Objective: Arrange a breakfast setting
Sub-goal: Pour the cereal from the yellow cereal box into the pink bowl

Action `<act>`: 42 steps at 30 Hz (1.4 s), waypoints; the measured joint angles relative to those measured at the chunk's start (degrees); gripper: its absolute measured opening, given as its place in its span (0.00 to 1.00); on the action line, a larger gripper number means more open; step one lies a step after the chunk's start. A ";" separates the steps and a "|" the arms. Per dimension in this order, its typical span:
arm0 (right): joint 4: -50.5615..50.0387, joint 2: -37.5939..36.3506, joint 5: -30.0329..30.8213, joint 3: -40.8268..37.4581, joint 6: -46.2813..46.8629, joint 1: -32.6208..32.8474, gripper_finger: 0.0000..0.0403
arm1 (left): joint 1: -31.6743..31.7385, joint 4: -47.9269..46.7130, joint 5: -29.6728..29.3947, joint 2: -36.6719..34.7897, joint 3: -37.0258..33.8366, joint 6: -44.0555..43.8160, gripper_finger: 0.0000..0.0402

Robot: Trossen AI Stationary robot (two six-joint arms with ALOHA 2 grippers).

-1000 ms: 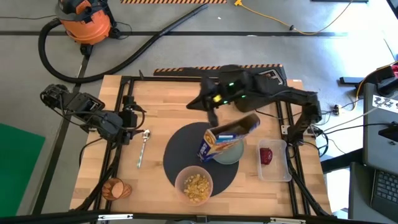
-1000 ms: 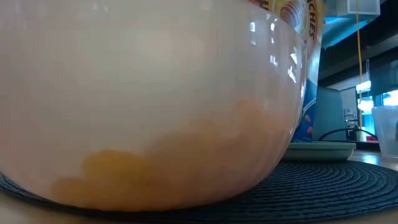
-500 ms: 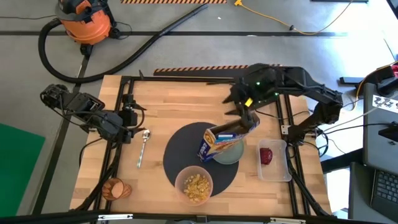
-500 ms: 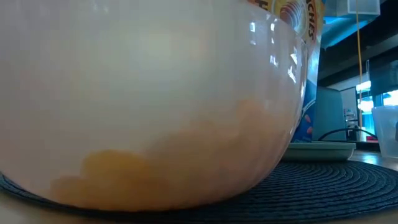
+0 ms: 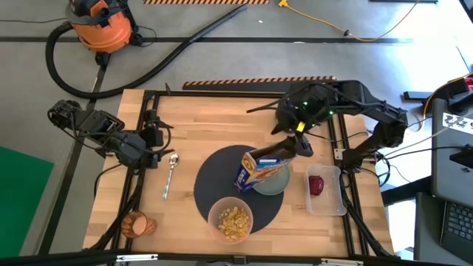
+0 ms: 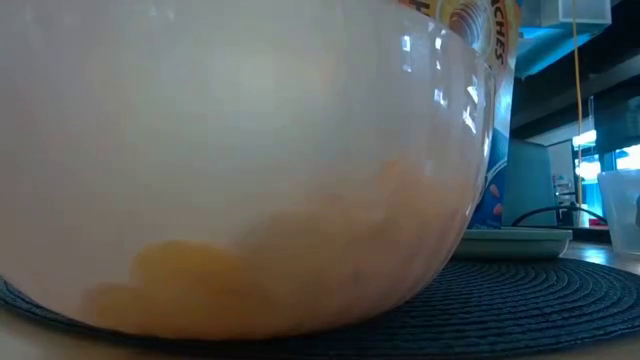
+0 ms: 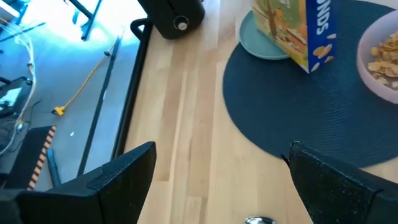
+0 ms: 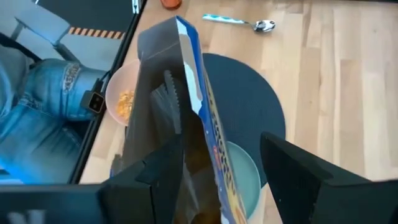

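A pink bowl (image 5: 233, 219) of cereal sits on the near part of the round dark-grey mat (image 5: 214, 177). It fills the low view (image 6: 250, 150). A blue cereal box (image 5: 266, 164) stands on the pale green plate (image 5: 279, 183), its top torn open. My right gripper (image 8: 222, 177) is open at the box's top, one finger on each side. The metal spoon (image 5: 170, 174) lies left of the mat. My left gripper (image 7: 221, 186) waits open beside it. A red apple (image 5: 316, 185) lies in a clear tub. The orange cup (image 5: 139, 224) is at the near left corner. My right gripper comes at the cereal box's open top (image 8: 180, 118) from above. One finger (image 8: 158, 183) stands close against the box's grey inner flap; I cannot tell whether it touches. The other finger (image 8: 298, 180) is apart from the blue face. The box stands upright on the plate.
A black toaster (image 7: 177, 15) stands at the far side of the table. The clear tub (image 5: 325, 191) is right of the mat. A person in jeans (image 8: 43, 106) is just beyond the table's near edge. Bare wood lies between spoon and mat.
My right gripper has swung from over the far side of the mat toward the table's right edge, then toward the near edge, onto the cereal box's top. The box, bowl and plate have kept their places.
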 joint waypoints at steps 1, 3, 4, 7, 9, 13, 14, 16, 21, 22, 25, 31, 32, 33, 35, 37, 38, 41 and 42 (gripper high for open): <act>-0.13 0.14 -0.02 0.00 -0.27 0.02 0.50 | 0.00 0.47 -0.40 -0.03 -0.39 -0.05 0.87; -0.20 0.99 0.04 0.00 -0.49 0.80 0.50 | 0.00 1.98 -0.59 -0.07 -1.72 -0.03 0.87; -0.33 1.28 0.04 0.02 -0.65 1.34 0.50 | 0.00 2.63 -0.60 -0.11 -2.61 -0.01 0.87; -0.91 2.51 0.76 0.00 -1.57 2.83 0.50 | 0.00 2.95 -0.58 -0.22 -5.61 -0.10 0.87; -1.13 2.88 2.23 -0.01 -1.63 4.00 0.50 | 0.00 3.32 -0.59 -0.20 -7.83 -0.10 0.87; -1.60 3.44 5.95 0.00 -1.04 6.05 0.46 | -0.02 5.89 -1.42 -0.05 -11.13 0.06 0.87; -1.91 3.54 6.66 0.00 -0.53 6.12 0.44 | -0.02 6.71 -1.58 -0.13 -11.68 0.21 0.87; -1.90 4.14 7.62 0.02 0.11 6.27 0.37 | 0.00 8.50 -2.07 -0.06 -12.42 0.39 0.87; -3.03 5.20 8.56 0.02 0.87 6.32 0.09 | 0.02 13.51 -5.30 -0.13 -13.34 0.70 0.87; -3.10 5.33 8.57 0.01 0.39 6.32 0.05 | 0.23 15.14 -5.62 -0.09 -13.72 1.09 0.87; -2.10 5.35 10.16 0.00 -0.47 6.34 0.04 | 1.34 21.50 -5.30 -0.11 -15.49 3.44 0.87; -1.71 5.37 13.87 1.80 -1.88 5.92 0.01 | 5.19 34.33 -1.68 -0.11 -21.64 9.49 0.87; -1.33 5.37 13.67 2.49 -1.93 5.88 0.01 | 6.07 36.29 -1.08 -0.09 -22.80 10.32 0.87; -0.95 5.29 13.61 3.07 -1.92 5.88 0.01 | 6.93 38.41 -0.34 -0.09 -23.84 10.86 0.87; -1.63 5.22 13.46 3.83 -1.97 5.88 0.00 | 8.52 43.26 1.13 -0.09 -25.81 11.40 0.87; -1.82 5.27 12.41 4.41 -1.98 5.97 0.01 | 10.00 47.97 3.82 -0.09 -27.52 12.46 0.87; -1.86 5.28 11.72 4.64 -2.13 5.97 0.02 | 10.58 50.02 5.17 -0.09 -28.29 12.97 0.87; -1.40 5.03 9.70 4.79 -2.28 6.01 0.04 | 12.21 53.93 7.18 -0.09 -30.04 14.05 0.87; -1.38 4.86 8.76 4.76 -2.98 6.01 0.05 | 12.74 53.93 7.52 -0.09 -30.25 14.05 0.87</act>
